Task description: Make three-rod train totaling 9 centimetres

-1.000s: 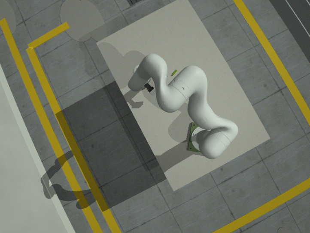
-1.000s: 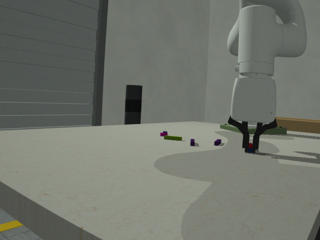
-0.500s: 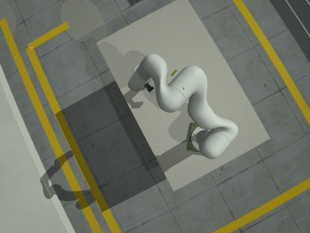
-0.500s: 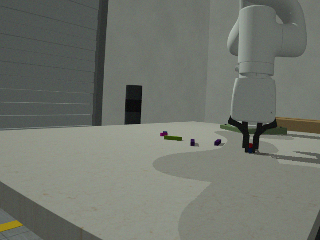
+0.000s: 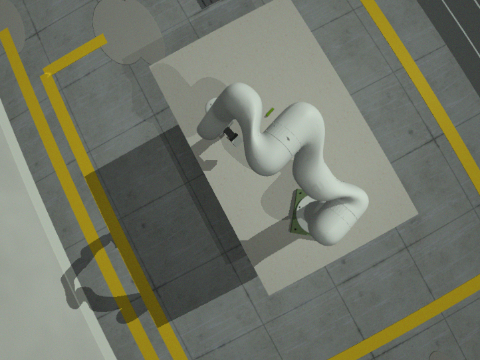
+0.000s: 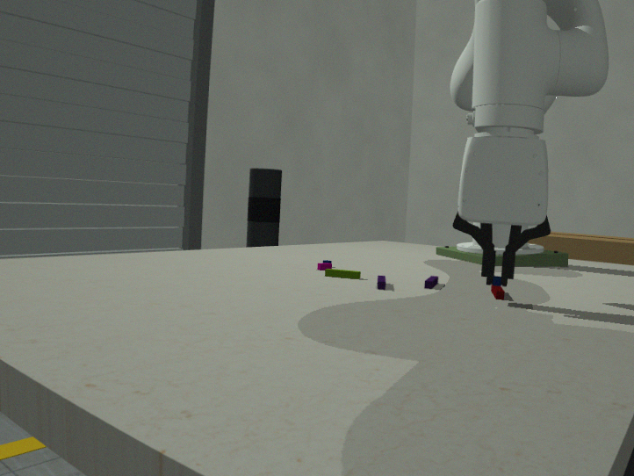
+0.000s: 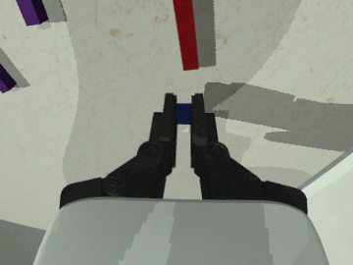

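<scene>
My jaws [image 6: 497, 280] grip a blue rod [image 6: 496, 280] [image 7: 183, 114] above the table [image 5: 371, 182] [image 6: 179, 317] [image 7: 123, 64]. In my wrist view, the red rod [image 6: 497, 292] [image 7: 186, 39] lies at twelve o'clock from them, two purple rods [image 6: 381, 282] [image 6: 431, 281] [image 7: 30, 12] [image 7: 5, 80] toward ten.

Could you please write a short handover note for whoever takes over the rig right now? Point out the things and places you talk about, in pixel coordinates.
Gripper [image 5: 233, 138] [image 6: 496, 281] [image 7: 183, 110]: shut on a blue rod [image 6: 496, 280] [image 7: 183, 114], raised off the table.
On the table: red rod [image 6: 497, 292] [image 7: 186, 39] near the gripper; two purple rods, a lime rod [image 5: 269, 112] [image 6: 342, 274], a magenta rod [image 6: 324, 266] and another blue rod [image 6: 327, 262] farther off.
Done: one rod grasped; no train visible.
Left: build the train, release, withdraw.
</scene>
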